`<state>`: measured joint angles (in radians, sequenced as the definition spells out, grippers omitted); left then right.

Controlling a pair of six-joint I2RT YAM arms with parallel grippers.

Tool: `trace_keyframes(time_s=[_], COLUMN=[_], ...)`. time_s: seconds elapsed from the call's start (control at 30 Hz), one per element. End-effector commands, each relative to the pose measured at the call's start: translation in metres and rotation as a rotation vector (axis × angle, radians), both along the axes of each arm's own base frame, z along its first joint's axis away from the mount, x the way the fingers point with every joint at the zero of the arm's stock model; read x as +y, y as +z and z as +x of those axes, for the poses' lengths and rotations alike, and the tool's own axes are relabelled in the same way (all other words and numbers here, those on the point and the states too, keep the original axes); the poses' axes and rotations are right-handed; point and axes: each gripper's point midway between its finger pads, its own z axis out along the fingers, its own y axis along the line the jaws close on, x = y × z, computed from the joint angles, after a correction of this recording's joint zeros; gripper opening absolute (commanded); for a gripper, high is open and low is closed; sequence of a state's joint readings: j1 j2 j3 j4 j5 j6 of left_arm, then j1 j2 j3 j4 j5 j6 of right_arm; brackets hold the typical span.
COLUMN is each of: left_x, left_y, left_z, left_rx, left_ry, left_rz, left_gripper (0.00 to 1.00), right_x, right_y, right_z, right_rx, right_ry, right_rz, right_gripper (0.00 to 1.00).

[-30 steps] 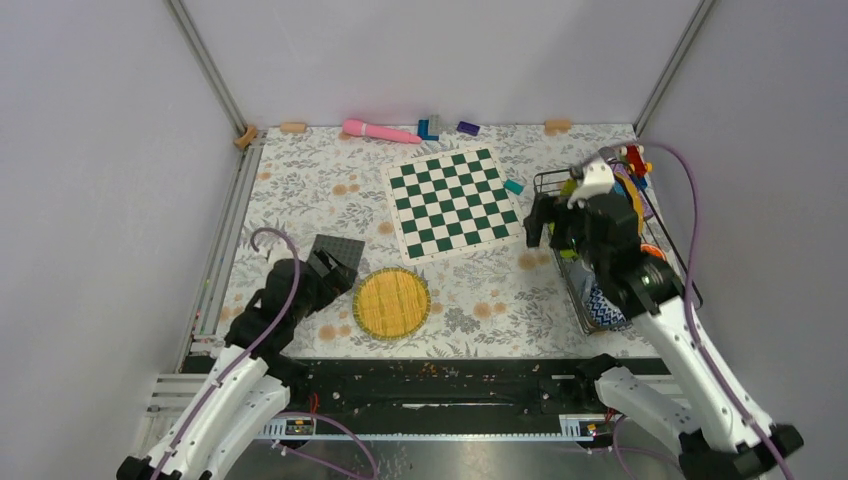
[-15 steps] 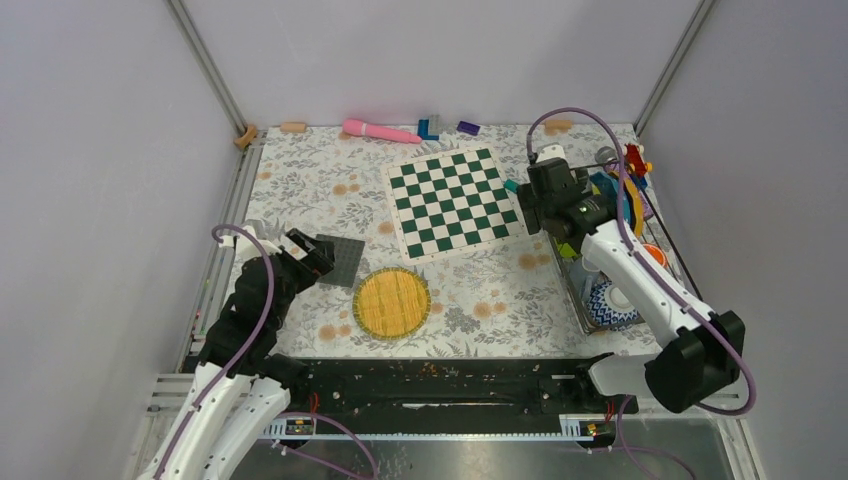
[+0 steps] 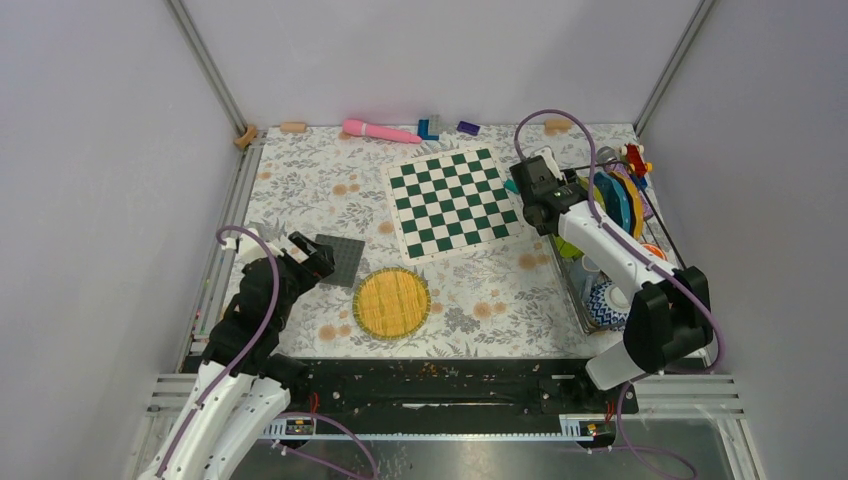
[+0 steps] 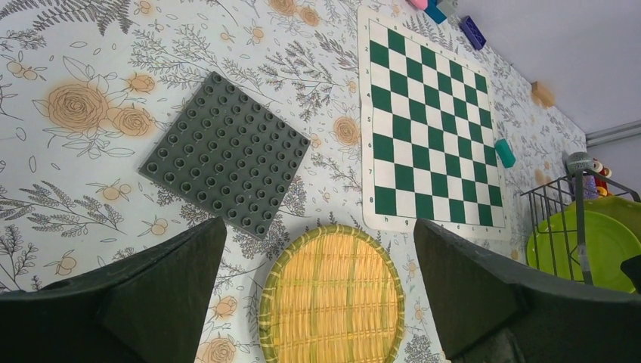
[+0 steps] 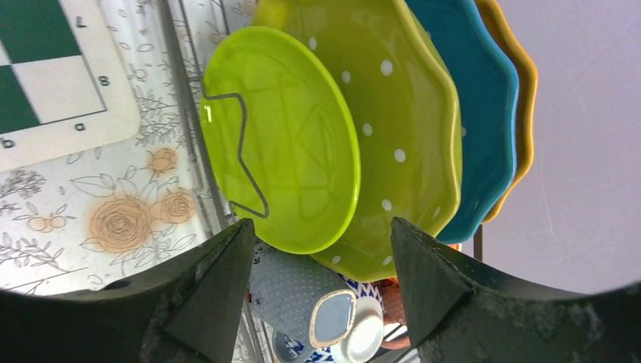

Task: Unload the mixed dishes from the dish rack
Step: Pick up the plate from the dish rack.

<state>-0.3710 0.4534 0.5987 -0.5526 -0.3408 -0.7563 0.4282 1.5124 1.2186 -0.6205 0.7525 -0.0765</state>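
Floral tablecloth (image 3: 300, 180), dish rack (image 3: 572, 285) at right; we now reach its far end.
Right gripper (image 5: 321, 221) has swung over the lime-green plate (image 5: 280, 144), jaws narrowing but apart; unloading starts.

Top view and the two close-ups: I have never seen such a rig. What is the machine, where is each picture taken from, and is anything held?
These are two robot arms bolted at the table's near edge. The top view looks down from behind them. Each close-up comes from a camera on one wrist, so the dark wedges are that arm's own fingers. On the table lie a chessboard, a woven mat and a grey studded plate. At the right, the dish rack holds plates on edge: a lime-green plate, a dotted plate and a teal plate. The left pincer hangs open and empty. The right pincer is open at the lime-green plate's edge; no grip shows yet.
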Motion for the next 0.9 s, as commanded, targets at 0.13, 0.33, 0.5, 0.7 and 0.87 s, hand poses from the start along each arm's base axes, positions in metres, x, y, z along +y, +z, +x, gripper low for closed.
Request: trace_keyframes(time_s=[0.13, 0.33, 0.5, 0.7, 0.87], left_x=[0.007, 0.009, 0.009, 0.008, 0.009], left_y=[0.008, 0.006, 0.006, 0.006, 0.007], left_z=[0.002, 0.002, 0.003, 0.003, 0.002], left_rx=[-0.044, -0.043, -0.039, -0.042, -0.045], left_ry=[0.035, 0.044, 0.047, 0.039, 0.044], left_rz=[0.004, 0.006, 0.007, 0.005, 0.004], left_gripper=[0.99, 0.99, 0.99, 0.99, 0.99], right_x=[-0.022, -0.030, -0.039, -0.041, -0.044], right_y=[0.007, -0.002, -0.010, -0.018, -0.024], right_z=[0.014, 0.018, 0.020, 0.021, 0.022], right_rx=[-0.034, -0.015, 0.003, 0.022, 0.038], right_ry=[-0.103, -0.139, -0.172, -0.184, -0.193], right_rz=[-0.021, -0.040, -0.086, -0.100, -0.114], right_gripper=[0.64, 0.56, 0.45, 0.39, 0.33])
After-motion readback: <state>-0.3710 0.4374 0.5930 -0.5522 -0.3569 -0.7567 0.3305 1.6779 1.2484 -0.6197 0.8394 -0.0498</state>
